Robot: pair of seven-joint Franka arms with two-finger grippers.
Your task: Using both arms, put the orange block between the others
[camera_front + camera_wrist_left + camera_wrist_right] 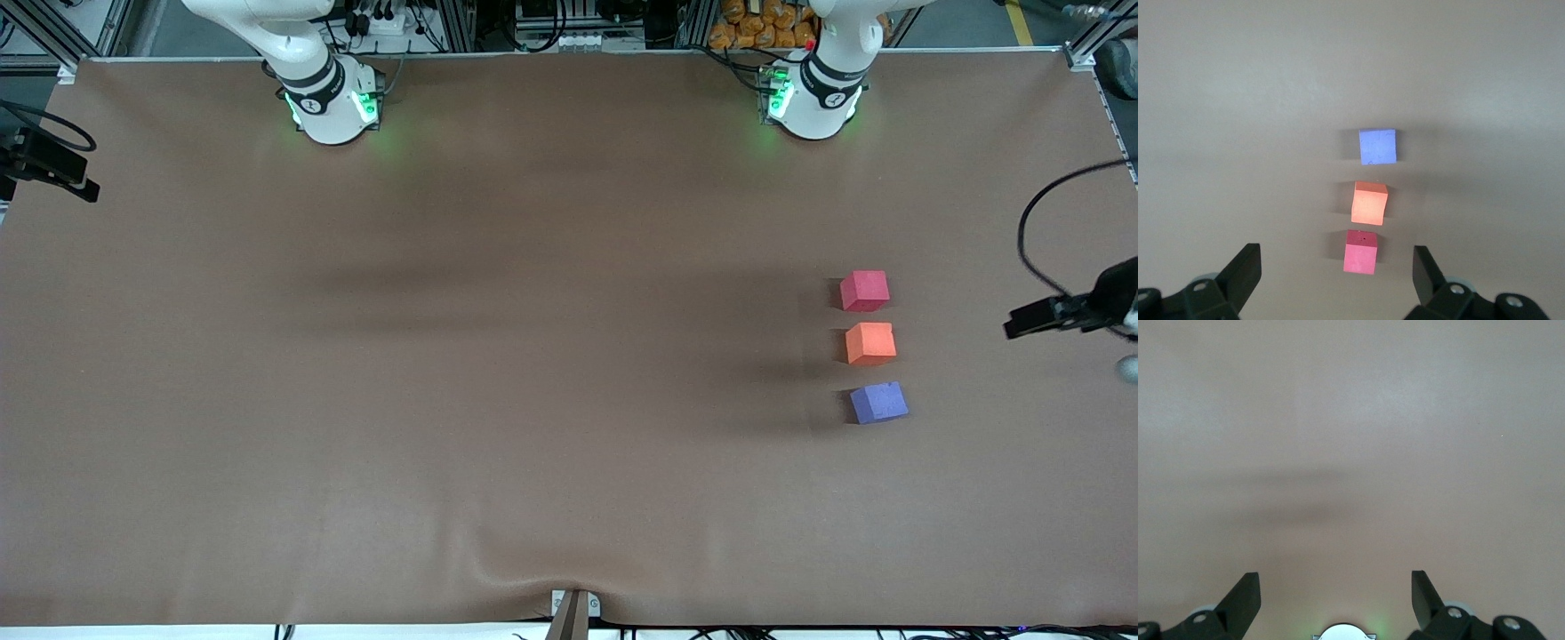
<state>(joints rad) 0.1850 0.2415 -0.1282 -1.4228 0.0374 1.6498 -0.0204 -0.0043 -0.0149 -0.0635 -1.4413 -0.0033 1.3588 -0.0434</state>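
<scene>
The small matte orange foam-like cube (870, 343) sits on the brown cloth-covered surface (444, 356) toward the left arm's end, in a row between the red-pink foam cube (864, 291), farther from the front camera, and the purple-blue foam cube (878, 402), nearer to it. All three stand just apart. The left claw (1337, 267) hangs wide and empty above the cubes. The right claw (1335, 587), also wide and empty, appears to wait over bare surface near its own base.
</scene>
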